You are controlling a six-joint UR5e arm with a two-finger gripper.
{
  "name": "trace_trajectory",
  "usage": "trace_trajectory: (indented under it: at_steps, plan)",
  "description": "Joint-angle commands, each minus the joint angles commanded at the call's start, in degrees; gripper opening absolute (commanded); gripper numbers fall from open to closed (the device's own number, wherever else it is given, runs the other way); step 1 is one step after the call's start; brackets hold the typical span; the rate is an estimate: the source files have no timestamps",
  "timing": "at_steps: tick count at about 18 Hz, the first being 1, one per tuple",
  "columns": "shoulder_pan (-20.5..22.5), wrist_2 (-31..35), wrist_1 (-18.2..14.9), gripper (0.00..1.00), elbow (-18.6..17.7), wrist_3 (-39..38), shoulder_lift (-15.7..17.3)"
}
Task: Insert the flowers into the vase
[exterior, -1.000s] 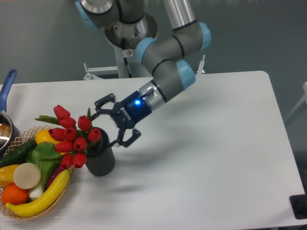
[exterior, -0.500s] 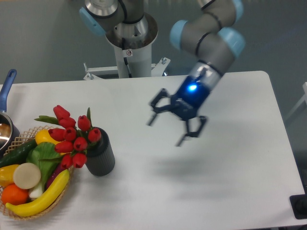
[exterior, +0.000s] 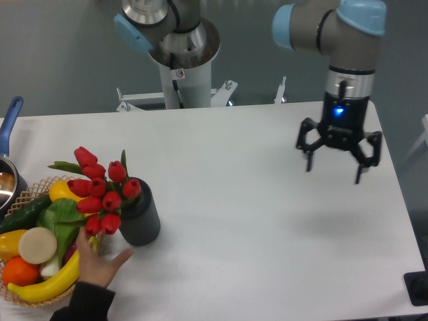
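The flowers (exterior: 100, 194) sit with their stems in the mouth of the vase (exterior: 139, 217), leaning left so the red buds spill over the wicker basket (exterior: 27, 200) of toy fruit at the bench (exterior: 254, 234) edge — the insertion looks done, judging by how the bunch rests unsupported by the robot. The pincer (exterior: 339, 155) hangs well apart at the far right, pointing down, its 2 fingers spread wide and holding nothing. A person's hand (exterior: 100, 264) reaches in at the basket just below the buds — perhaps to reset the scene, though that is only a guess.
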Motion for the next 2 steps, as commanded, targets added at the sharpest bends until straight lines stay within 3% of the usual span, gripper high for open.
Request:
trace_trajectory:
  at_steps: [2]
  plan:
    - [0.6, 5.8, -4.3, 1.0, 0.9, 0.1, 0.2]
